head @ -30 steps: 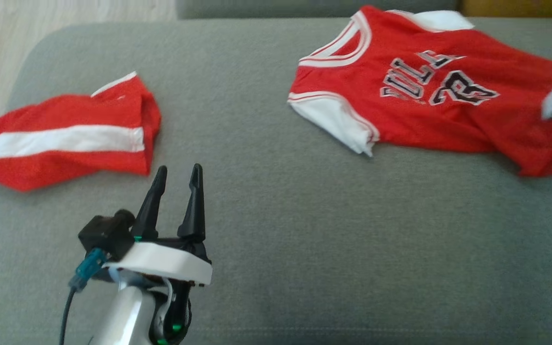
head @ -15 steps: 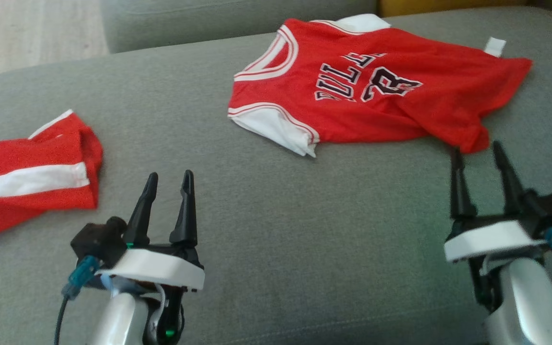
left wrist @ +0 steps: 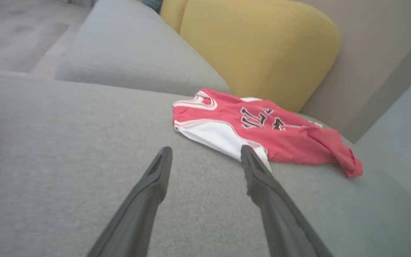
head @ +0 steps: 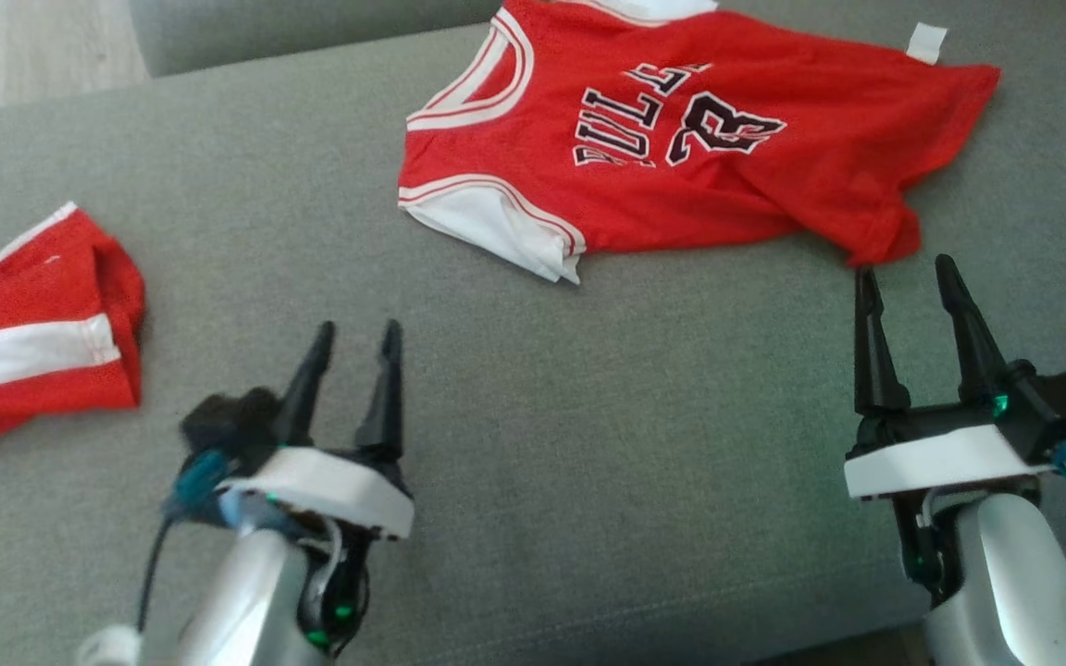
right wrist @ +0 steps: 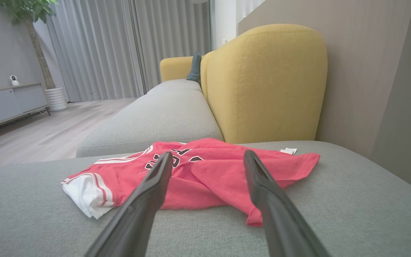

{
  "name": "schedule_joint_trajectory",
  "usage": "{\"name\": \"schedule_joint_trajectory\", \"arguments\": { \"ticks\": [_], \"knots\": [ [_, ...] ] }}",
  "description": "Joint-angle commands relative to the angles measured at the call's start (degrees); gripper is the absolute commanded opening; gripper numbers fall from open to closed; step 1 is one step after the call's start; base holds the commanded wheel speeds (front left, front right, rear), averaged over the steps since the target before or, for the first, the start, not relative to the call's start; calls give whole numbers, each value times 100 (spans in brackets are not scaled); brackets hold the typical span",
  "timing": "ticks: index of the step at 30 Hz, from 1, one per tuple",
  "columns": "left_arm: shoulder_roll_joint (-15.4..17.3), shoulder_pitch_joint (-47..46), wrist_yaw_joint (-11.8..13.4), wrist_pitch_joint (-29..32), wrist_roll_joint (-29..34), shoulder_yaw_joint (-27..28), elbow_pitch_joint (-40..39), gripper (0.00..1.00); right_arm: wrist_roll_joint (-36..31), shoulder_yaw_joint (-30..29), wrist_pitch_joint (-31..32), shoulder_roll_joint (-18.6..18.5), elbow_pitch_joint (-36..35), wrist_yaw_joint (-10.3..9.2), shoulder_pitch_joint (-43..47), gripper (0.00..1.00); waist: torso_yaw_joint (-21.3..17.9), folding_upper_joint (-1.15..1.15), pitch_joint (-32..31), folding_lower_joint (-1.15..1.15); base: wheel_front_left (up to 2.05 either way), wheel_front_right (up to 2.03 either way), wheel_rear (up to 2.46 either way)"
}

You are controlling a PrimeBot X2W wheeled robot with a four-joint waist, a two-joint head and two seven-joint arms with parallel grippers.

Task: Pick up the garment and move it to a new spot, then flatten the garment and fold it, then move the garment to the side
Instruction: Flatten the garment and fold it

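Jersey [head: 820, 194]: thin matt cloth. Sofa seat [head: 588, 416]: coarse woven fabric, matt.

Left gripper [head: 354, 335] and right gripper [head: 903, 268] both hover low, jaws spread apart, holding nothing.

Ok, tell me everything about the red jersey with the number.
The red jersey lies front up and wrinkled on the grey sofa cushion. The fabric looks thin. Striped trim edges the neck and armholes, white fabric shows at both armholes, dark lettering and a number cross the chest, and a small white tag sits at the hem. One hem corner bunches just beyond the open right gripper.
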Motion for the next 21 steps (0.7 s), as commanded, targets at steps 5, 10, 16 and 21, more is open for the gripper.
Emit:
{"name": "schedule_joint_trajectory", "arguments": {
  "ticks": [5,10,16,21],
  "knots": [
    [16,-1376,-17,460,-169,-288,1158,100,115,239,0,-7,-349,-4,-306,100,-296,0,401,0,0,0,0],
    [16,-2416,58,899,-259,-448,2239,100,176,285,-19,-7,-469,-4,-462,100,-568,0,703,0,0,0,0],
    [20,-3284,263,1179,-207,-535,3370,100,238,340,-43,-6,-532,-4,-573,100,-763,0,951,0,0,0,0],
    [20,-3707,336,1151,-242,-499,4053,100,257,340,-60,-6,-538,-4,-593,100,-827,0,1045,0,0,0,0]
  ]
}}
